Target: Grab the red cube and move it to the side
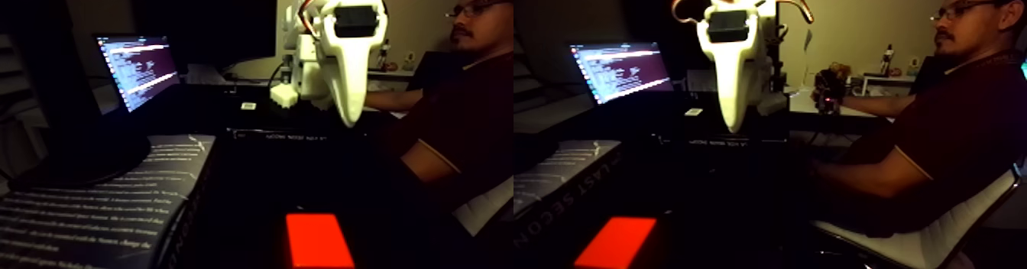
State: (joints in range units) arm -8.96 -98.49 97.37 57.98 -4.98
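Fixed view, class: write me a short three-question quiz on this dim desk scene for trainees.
1. True or false: the white plastic pincer is gripping the bright red-orange solid cube.
2. Multiple choice: the glowing laptop screen stands A) left of the arm, B) right of the arm, C) behind the seated person.
3. Short answer: what printed thing lies at the left of the red cube?

Key:
1. False; it hangs above, apart from the cube.
2. A.
3. A dark book with white lettering.
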